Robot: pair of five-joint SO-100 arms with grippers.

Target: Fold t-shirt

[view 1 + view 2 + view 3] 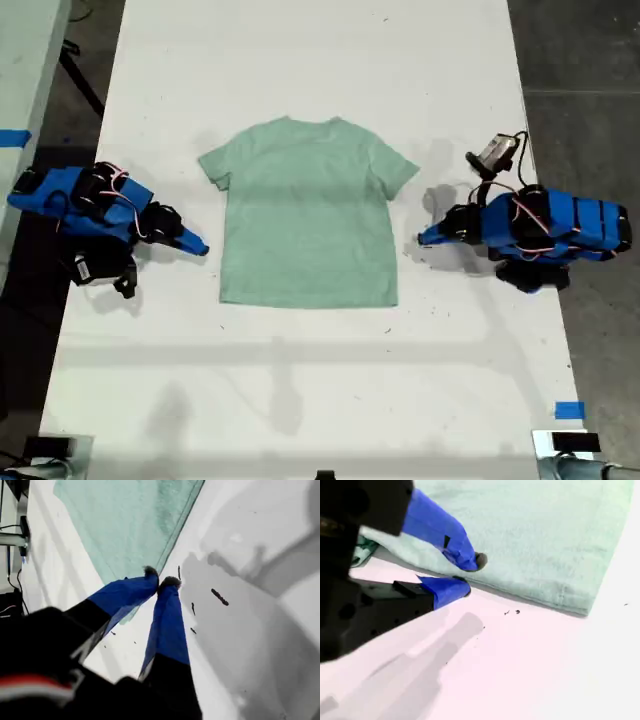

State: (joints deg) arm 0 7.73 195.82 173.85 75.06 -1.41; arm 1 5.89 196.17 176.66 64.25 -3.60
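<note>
The pale mint-green t-shirt (305,215) lies flat, spread out with its collar toward the far side, on the white table (300,60). My first gripper (422,238) hovers just above the table at the exterior view's right, just off the shirt's side edge. In its wrist view the first gripper (160,580) is shut on nothing, beside the t-shirt (130,525) near a bottom corner. My second gripper (203,249) sits at the exterior view's left, close to the other side edge. Its wrist view shows the second gripper (472,574) slightly open, one fingertip (479,560) over the t-shirt (535,530) edge.
Blue tape marks (568,409) sit near the table's front edge at the exterior view's right. Silvery clamps (565,445) stand at the front corners. A small camera with wires (497,150) rises from the arm at the exterior view's right. Dark floor borders the table.
</note>
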